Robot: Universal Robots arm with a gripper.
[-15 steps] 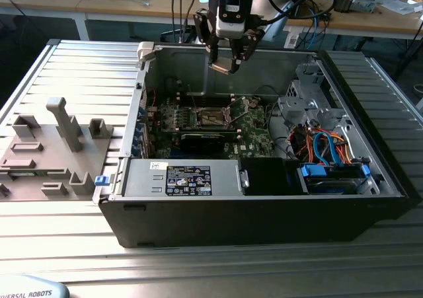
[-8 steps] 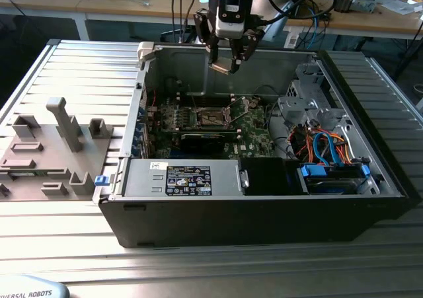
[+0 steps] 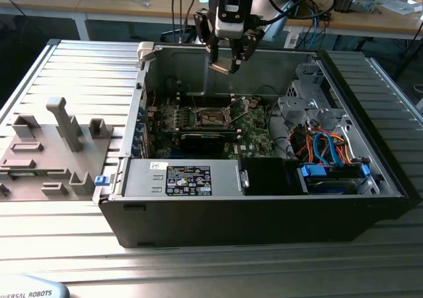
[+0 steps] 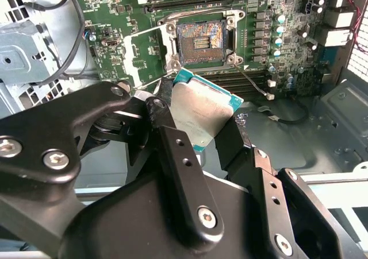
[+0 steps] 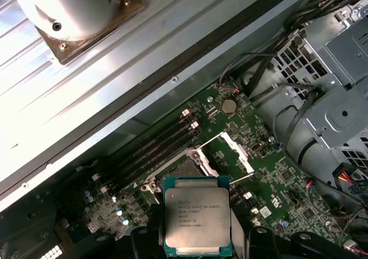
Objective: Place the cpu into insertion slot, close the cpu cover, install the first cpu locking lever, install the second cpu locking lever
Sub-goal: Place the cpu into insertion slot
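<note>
ribbed metal table (image 3: 198, 265), open black computer case (image 3: 264, 219) on it, grey fixture plate (image 3: 46, 151) at the exterior view's left

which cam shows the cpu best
First wrist view: the cpu faces the camera, silver top square-on. The second wrist view shows it tilted, partly behind the fingers; the exterior view, just a small sliver in the tool.
</note>
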